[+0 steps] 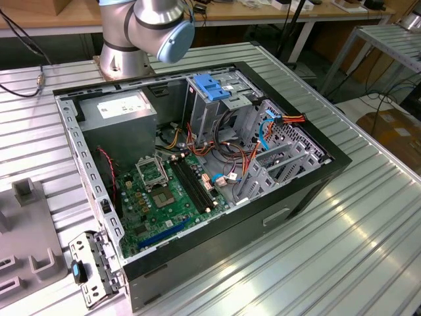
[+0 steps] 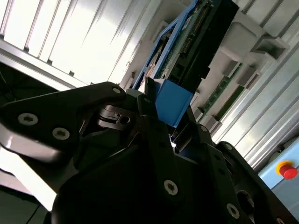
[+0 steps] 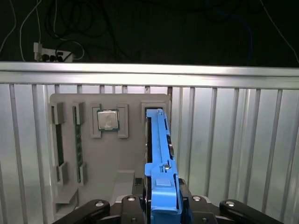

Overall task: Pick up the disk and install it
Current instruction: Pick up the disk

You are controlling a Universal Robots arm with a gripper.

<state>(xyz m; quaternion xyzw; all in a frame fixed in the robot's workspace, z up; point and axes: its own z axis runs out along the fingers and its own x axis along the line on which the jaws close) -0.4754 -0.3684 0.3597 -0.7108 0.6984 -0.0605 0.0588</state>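
Fixture tray (image 3: 117,158) in the first wrist view, left to right: memory sticks (image 3: 59,144), processor (image 3: 108,120), then the disk (image 3: 158,140), standing on edge at the tray's slot. Gripper (image 3: 162,200) pinches the disk's blue end tab between its fingers, with the wrist aligned to the disk's long axis. Judged best practice: draw the disk straight along the slot, untilted, so the rails cannot bind. Open computer case (image 1: 197,164) sits on the table (image 1: 342,263).
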